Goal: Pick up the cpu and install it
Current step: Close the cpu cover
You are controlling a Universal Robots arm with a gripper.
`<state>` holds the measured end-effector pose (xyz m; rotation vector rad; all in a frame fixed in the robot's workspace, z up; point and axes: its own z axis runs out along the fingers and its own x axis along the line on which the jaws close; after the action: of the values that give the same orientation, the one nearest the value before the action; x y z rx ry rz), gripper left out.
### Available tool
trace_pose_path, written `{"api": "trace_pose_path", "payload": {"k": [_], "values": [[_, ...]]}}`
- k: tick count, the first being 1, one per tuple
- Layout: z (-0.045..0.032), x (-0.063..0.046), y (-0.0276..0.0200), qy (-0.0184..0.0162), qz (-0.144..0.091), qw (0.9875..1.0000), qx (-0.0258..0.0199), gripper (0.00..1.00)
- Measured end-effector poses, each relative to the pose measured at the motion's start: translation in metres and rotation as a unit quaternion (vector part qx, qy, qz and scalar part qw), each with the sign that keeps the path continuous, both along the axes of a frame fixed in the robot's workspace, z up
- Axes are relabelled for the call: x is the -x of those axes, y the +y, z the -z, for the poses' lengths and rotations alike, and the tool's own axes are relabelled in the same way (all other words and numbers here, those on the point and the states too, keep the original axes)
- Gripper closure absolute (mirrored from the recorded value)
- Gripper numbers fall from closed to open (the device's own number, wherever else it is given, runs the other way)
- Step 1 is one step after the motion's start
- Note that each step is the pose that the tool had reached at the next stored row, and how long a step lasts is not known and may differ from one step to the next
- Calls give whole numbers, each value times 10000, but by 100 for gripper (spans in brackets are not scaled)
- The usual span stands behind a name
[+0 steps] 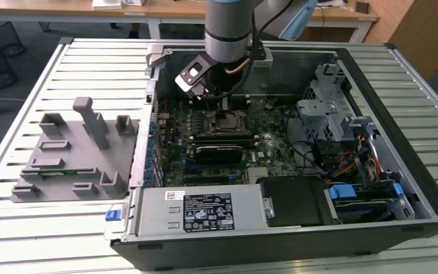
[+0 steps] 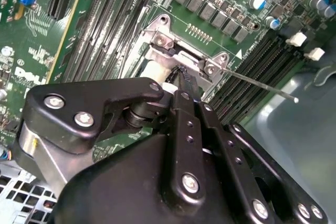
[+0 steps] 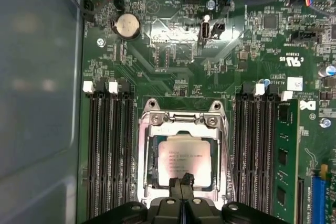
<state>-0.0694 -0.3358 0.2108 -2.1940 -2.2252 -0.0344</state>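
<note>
The cpu [image 3: 185, 158], a flat square chip with a silver-grey top, lies flat inside the open metal socket frame [image 3: 144, 129] on the green motherboard. In the first wrist view my gripper [image 3: 181, 184] has its two black fingers pressed together, their tips over the middle of one edge of the cpu. The second wrist view shows the shut gripper [image 2: 181, 74] pointing down at the socket hinge [image 2: 163, 40]. In the exterior view the arm [image 1: 227, 34] stands inside the open computer case, above the socket [image 1: 227, 123].
Memory slots [image 3: 107, 150] flank the socket, and a green memory stick [image 3: 286, 156] stands in one. The thin socket lever [image 2: 262, 85] sticks out free. A grey tray [image 1: 74, 154] lies outside the case at the exterior view's left. Power supply [image 1: 196, 211] and drive cage [image 1: 333, 114] crowd the case.
</note>
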Motion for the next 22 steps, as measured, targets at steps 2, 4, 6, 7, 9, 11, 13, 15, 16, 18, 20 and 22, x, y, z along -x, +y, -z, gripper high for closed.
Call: {"api": "trace_pose_path", "payload": {"k": [2,4,6,7,9,11,13,15,16,18,20,22], "values": [[24,6,0,0,0,10000,0,89],[45,9,0,0,-1,10000,0,89],[65,10,0,0,-1,10000,0,89],[77,10,0,0,0,10000,0,89],[102,10,0,0,0,10000,0,89],[117,11,-1,3,0,10000,3,89],[121,8,-1,3,1,10000,4,89],[124,-5,1,2,1,10000,2,89],[125,-12,2,1,0,10000,0,89],[126,-23,5,0,0,10000,-1,89],[126,-24,7,0,0,10000,-5,89],[121,-25,11,-2,0,10000,-8,89]]}}
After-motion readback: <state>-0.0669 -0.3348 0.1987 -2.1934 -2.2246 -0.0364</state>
